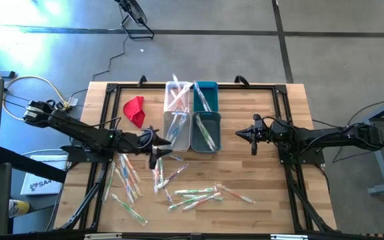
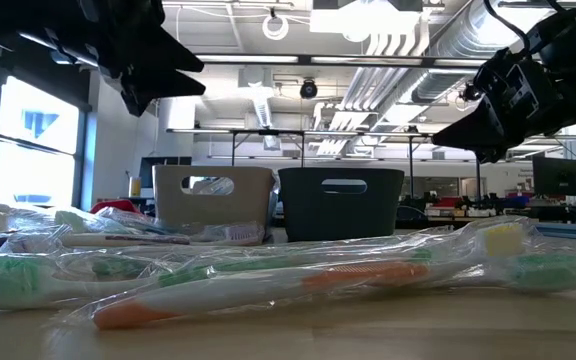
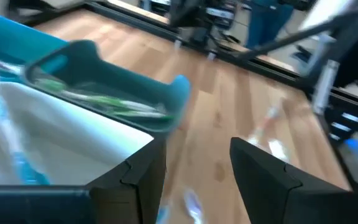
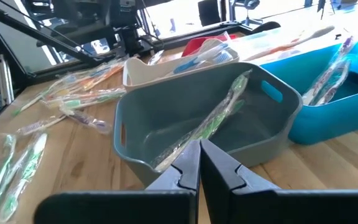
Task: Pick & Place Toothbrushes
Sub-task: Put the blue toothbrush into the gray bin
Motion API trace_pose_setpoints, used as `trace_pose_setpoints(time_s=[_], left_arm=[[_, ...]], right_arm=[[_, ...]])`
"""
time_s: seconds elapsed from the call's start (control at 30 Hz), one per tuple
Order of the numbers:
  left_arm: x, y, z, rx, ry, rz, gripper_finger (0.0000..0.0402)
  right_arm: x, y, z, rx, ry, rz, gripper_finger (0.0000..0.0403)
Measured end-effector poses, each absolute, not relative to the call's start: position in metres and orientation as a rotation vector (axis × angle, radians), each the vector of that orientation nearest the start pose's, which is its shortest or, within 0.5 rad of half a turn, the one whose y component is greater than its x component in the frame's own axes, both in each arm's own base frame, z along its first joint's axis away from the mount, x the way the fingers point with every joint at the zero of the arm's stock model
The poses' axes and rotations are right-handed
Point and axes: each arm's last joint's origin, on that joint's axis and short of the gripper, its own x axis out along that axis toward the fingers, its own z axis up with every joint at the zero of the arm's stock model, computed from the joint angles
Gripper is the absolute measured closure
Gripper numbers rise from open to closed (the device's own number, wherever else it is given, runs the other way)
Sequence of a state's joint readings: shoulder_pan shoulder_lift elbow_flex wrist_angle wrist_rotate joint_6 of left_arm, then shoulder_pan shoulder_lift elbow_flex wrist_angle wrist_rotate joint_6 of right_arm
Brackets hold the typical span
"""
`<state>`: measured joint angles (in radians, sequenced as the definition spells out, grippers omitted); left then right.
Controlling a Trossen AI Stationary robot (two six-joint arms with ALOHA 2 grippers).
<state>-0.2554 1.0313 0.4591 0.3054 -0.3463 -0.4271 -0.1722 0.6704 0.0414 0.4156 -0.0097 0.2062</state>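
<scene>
Across the near table, many toothbrushes (image 1: 179, 187) are lying unsorted — few binned; left gripper (image 1: 157, 159) is hovering spread, empty — right gripper (image 1: 253, 143) pressed together.

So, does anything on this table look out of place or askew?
The red cloth lies crumpled left of the bins, unrelated to the sorting. The loose toothbrushes lie scattered at all angles, as expected for unsorted stock. Nothing looks spilled or damaged.

The toothbrushes (image 1: 191, 195) in clear wrappers have green, orange, pink and blue handles, the cloth (image 1: 135, 109) is red, the bins are white (image 1: 178, 90), teal (image 1: 205, 89) and grey (image 1: 205, 143), and the wooden table (image 1: 265, 187) is light brown.
</scene>
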Motion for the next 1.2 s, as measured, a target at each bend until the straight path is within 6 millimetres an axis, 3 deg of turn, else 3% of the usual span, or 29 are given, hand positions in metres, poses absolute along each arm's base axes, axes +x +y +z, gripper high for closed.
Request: trace_pose_setpoints(time_s=[0.23,1.0,1.2], left_arm=[[0.21,-0.0469,0.2224,-0.354,0.251,0.07,0.0226],[0.2115,-0.0473,0.2281,-0.453,0.193,0.064,0.0226],[0.2139,-0.0482,0.2205,-0.521,0.242,0.084,0.0226]], right_arm=[[0.139,-0.024,0.1514,0.224,0.195,-0.187,0.0399],[0.139,-0.0241,0.1513,0.223,0.195,-0.19,0.0399],[0.1389,-0.0241,0.1512,0.218,0.197,-0.19,0.0399]])
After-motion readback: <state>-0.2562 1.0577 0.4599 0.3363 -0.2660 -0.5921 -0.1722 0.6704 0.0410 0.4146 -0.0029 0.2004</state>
